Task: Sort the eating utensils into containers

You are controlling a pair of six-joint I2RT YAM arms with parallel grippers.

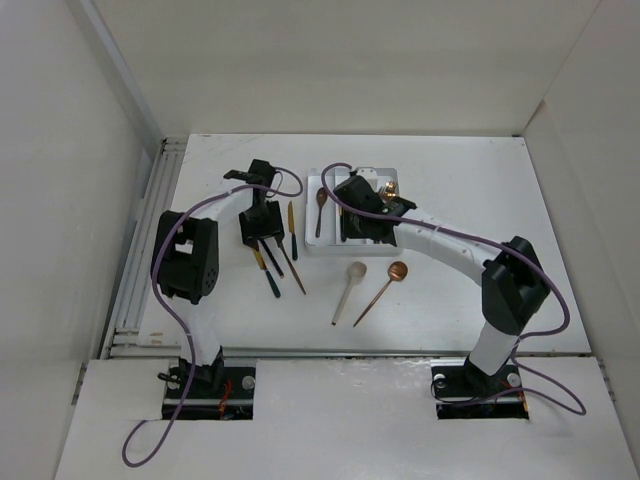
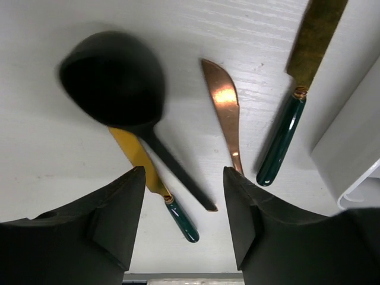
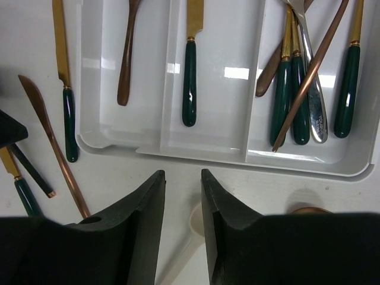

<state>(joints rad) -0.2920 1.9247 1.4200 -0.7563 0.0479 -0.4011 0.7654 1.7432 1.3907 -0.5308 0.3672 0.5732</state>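
Utensils (image 3: 295,89) crowd the right compartment of the tray (image 3: 208,153), just ahead of the right gripper (image 3: 183,184), with one knife (image 3: 189,71) in the middle compartment and a copper spoon (image 3: 126,59) in the left. Its fingers stand apart, empty. The left gripper (image 2: 184,190), likewise parted and empty, hovers over a black spoon (image 2: 113,77), a copper knife (image 2: 224,110) and a gold knife (image 2: 139,157).
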